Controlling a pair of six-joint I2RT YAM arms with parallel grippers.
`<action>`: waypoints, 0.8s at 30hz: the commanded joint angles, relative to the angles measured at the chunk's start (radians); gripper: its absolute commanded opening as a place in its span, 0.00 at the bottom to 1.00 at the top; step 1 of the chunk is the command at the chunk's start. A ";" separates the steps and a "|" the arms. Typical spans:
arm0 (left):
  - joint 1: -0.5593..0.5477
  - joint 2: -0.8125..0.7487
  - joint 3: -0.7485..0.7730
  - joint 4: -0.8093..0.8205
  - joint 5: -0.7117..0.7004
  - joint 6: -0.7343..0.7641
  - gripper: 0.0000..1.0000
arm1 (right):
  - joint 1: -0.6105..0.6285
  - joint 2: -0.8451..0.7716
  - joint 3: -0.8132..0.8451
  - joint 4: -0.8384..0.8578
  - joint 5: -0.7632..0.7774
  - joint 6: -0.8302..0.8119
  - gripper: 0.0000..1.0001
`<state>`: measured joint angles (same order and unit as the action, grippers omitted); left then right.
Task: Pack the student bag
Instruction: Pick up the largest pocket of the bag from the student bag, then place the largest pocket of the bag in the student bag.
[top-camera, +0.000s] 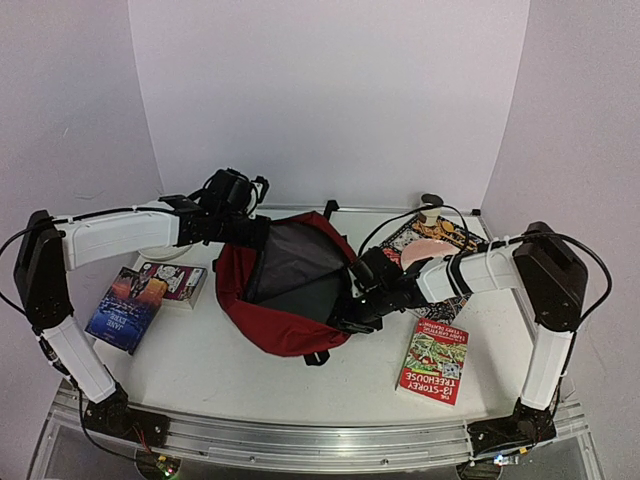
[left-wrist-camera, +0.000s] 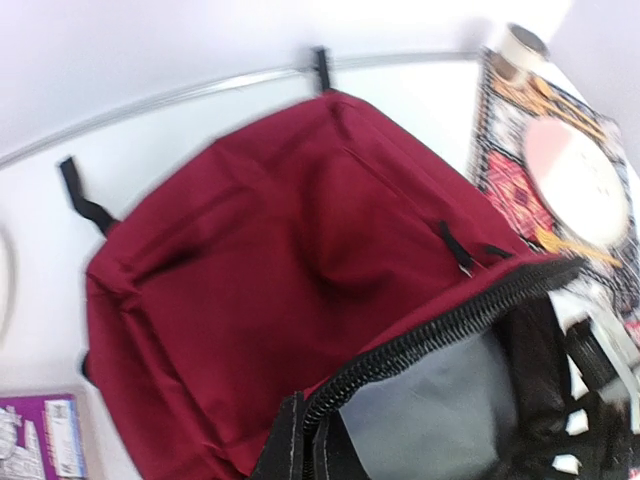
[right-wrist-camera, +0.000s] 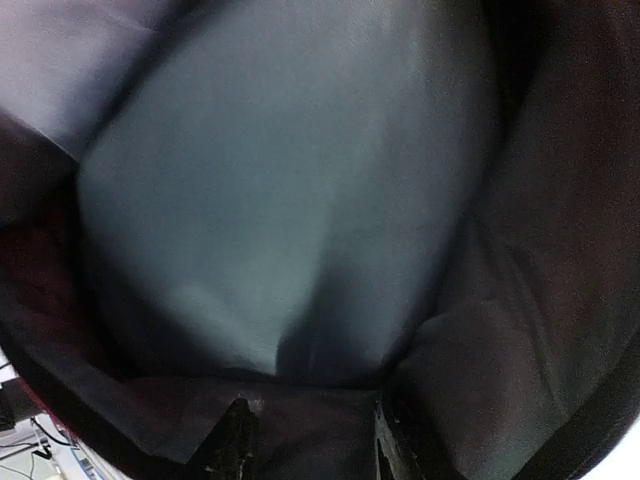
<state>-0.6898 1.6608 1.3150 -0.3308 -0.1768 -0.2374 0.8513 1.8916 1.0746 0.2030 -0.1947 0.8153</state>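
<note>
The student bag (top-camera: 285, 335), dark red with a black zipper and grey lining, lies mouth up in the middle of the table. My left gripper (top-camera: 252, 232) is shut on the bag's back-left rim and holds the mouth up. The left wrist view shows the red outer fabric (left-wrist-camera: 270, 250) and the zipper edge (left-wrist-camera: 430, 335) right at the camera. My right gripper (top-camera: 352, 312) is at the bag's right rim, reaching into the mouth. Its two fingertips (right-wrist-camera: 238, 440) stand apart inside the bag, facing the grey lining (right-wrist-camera: 290, 200); dark fabric lies between them, with no grip showing.
A blue book (top-camera: 125, 308) and a purple book (top-camera: 172, 282) lie left of the bag. To the right lie a red-and-green Treehouse book (top-camera: 435, 360) and a patterned placemat (top-camera: 445, 235) with a pink and white plate on it. White walls stand behind.
</note>
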 joint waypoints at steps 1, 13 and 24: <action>0.069 0.022 0.052 0.080 -0.047 0.020 0.00 | 0.006 0.017 0.011 -0.027 0.005 -0.016 0.41; 0.154 0.234 0.072 0.157 -0.170 0.028 0.03 | 0.012 -0.018 0.083 -0.030 -0.006 -0.038 0.46; 0.167 0.219 0.056 0.157 -0.140 0.058 0.31 | -0.012 -0.173 0.104 -0.125 0.073 -0.110 0.66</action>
<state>-0.5270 1.9327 1.3426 -0.2057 -0.2924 -0.1968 0.8572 1.8131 1.1587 0.1747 -0.1682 0.7528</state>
